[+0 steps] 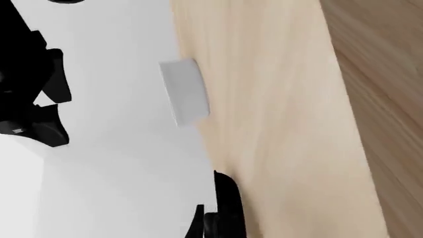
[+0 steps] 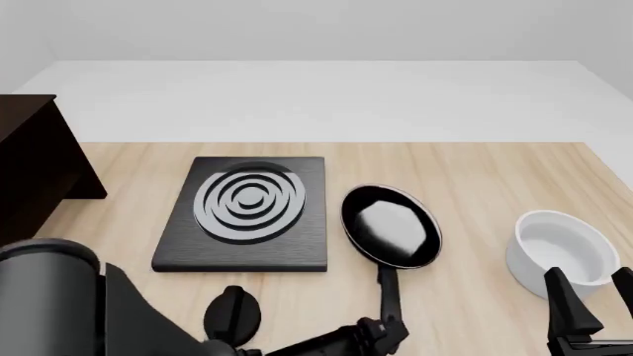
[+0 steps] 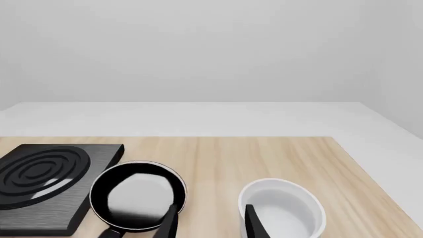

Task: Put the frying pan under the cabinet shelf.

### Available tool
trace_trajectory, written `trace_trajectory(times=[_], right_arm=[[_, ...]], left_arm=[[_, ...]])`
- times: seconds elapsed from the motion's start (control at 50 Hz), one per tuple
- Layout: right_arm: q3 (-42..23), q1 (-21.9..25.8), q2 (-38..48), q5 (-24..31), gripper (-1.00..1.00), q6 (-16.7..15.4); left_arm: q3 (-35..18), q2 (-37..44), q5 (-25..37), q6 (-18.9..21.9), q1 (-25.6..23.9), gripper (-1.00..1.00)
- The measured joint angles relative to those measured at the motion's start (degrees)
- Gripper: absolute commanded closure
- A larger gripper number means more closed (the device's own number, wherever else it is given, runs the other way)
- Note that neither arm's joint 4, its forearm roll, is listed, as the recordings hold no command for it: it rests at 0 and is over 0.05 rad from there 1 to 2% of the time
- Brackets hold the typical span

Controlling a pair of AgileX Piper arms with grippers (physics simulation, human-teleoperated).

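The frying pan (image 2: 390, 226) lies on the table right of the stove plate, its long handle (image 2: 388, 293) pointing toward me. It also shows in the right wrist view (image 3: 135, 196). My left gripper (image 2: 381, 330) reaches in low from the left and sits at the handle's end. In the left wrist view its fingers (image 1: 226, 208) stand close together, so it looks shut on the handle. The dark cabinet shelf (image 2: 30, 167) stands at the far left edge. My right gripper (image 2: 591, 293) is open and empty just in front of the white bowl; its fingers (image 3: 254, 220) show in its wrist view.
A square black stove plate (image 2: 247, 211) with silver rings lies at the middle left. A small black round knob (image 2: 233, 311) sits near the front edge. A white bowl (image 2: 561, 252) stands at the right and also shows from the side (image 1: 185, 91).
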Motion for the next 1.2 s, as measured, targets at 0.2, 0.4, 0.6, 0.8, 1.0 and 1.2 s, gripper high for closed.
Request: trace_trajectory(times=[0.2,0.4,0.6,0.8,1.0,1.2], right_arm=[[0.0,0.0,0.0,0.0,-1.0,0.0],[0.0,0.0,0.0,0.0,-1.0,0.0],[0.0,0.0,0.0,0.0,-1.0,0.0],[0.0,0.0,0.0,0.0,-1.0,0.0],[0.0,0.0,0.0,0.0,-1.0,0.0],[0.0,0.0,0.0,0.0,-1.0,0.0]], left_arm=[[3.7,-4.1,-0.9,4.7,-0.9,1.0],[8.1,-8.8,-3.6,8.9,-1.7,1.0],[12.6,-15.2,-3.5,14.1,-1.9,1.0],[16.7,-20.6,-4.5,16.2,-0.6,1.0],[20.6,-24.0,-6.6,16.4,1.6,1.0],[23.7,-26.9,-8.9,14.9,4.2,1.0]])
